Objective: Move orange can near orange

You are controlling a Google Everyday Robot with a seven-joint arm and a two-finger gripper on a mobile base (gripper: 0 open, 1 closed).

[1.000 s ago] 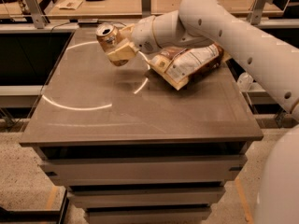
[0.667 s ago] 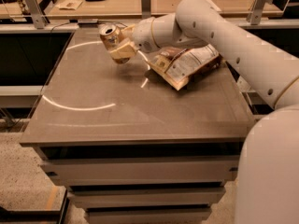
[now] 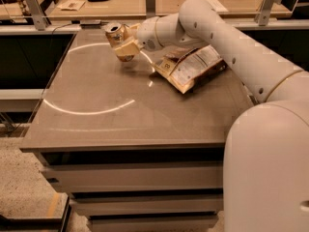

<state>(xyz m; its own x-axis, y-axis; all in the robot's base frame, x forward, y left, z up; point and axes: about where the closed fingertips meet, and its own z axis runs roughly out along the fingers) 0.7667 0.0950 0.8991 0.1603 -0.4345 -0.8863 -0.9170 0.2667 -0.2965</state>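
Observation:
The orange can (image 3: 117, 35) has a tan-orange body and a silver top. It is tilted, with its top towards the left, over the far middle of the table (image 3: 96, 124). My gripper (image 3: 127, 47) is opening around the can's body, just above the tabletop. The white arm (image 3: 217, 33) reaches in from the right. No orange shows in this view; it is hidden or out of view.
A brown and white crinkled snack bag (image 3: 192, 66) lies on the table right of the can, under the arm. A wooden bench (image 3: 125, 4) with posts and small items stands behind the table. The robot's white body (image 3: 270, 168) fills the lower right.
The can stays in the gripper at almost the same spot, shifted slightly up and right. The arm's near part has swung further into the lower right.

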